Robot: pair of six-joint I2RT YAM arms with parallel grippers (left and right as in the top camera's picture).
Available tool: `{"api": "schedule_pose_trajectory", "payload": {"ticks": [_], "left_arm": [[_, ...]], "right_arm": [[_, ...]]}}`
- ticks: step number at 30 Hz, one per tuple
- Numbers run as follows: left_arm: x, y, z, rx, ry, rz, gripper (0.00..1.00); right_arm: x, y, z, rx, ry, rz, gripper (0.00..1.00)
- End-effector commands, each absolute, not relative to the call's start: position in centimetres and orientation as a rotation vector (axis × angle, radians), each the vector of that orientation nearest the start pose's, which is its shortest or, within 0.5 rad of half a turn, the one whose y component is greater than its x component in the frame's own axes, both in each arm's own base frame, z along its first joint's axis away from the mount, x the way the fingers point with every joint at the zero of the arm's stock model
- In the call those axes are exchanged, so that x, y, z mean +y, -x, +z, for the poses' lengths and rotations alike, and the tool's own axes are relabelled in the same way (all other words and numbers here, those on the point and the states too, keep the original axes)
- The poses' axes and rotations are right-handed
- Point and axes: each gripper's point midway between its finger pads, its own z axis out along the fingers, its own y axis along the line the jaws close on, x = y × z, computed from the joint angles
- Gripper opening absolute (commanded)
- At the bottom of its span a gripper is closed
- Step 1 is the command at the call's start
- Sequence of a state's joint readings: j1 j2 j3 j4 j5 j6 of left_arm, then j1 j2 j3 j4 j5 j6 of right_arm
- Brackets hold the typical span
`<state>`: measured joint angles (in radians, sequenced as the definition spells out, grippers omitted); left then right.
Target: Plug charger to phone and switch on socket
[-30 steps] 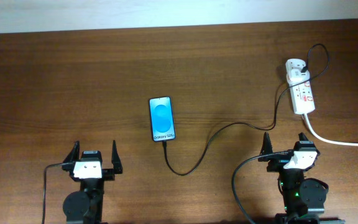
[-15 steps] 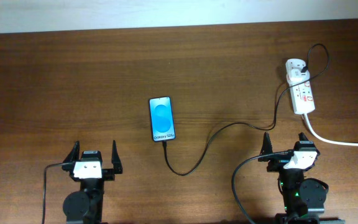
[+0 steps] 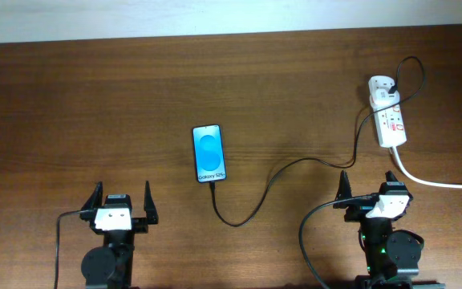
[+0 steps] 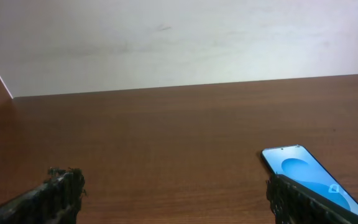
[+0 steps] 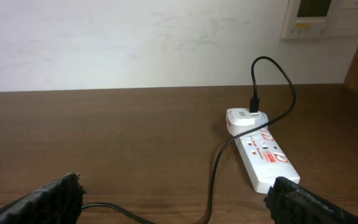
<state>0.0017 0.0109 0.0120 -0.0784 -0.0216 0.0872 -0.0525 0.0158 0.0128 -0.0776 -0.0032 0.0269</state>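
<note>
- left fingers (image 3: 148,202): spread wide apart, holding nothing, low over the near edge of the brown wooden desk (image 3: 70,104).
- right fingers (image 3: 345,189): likewise wide apart and empty, at the near right of the desk.
- slim rectangular smartphone (image 3: 208,153) with a bright blue screen and black edges: lay flat, face up, left of the desk's centre, beyond the left fingers.
- long thin black charger cable (image 3: 235,224): its tip met the smartphone's near edge; whether it was seated could not be told. it looped toward the right and rose to the plug block.
- small oblong white power strip (image 3: 390,122) with red markings: lay at the far right; switch position unreadable.
- thick white cord (image 3: 431,183): ran from the white power strip off the right edge.
</note>
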Motion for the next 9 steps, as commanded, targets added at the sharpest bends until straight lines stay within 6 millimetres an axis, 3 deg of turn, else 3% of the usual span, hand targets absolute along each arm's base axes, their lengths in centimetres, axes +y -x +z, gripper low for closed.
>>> {"api": "schedule_pose_trajectory", "payload": {"ticks": [1,9], "left_arm": [[0.43,-24.59,15.64,1.65,-0.068,0.096,0.99],[0.43,-24.59,15.64,1.65,-0.068,0.096,0.99]], "right_arm": [[-1.37,-24.57,15.56,1.648,-0.072,-0.021,0.99],[-1.37,-24.57,15.56,1.648,-0.072,-0.021,0.99]]}}
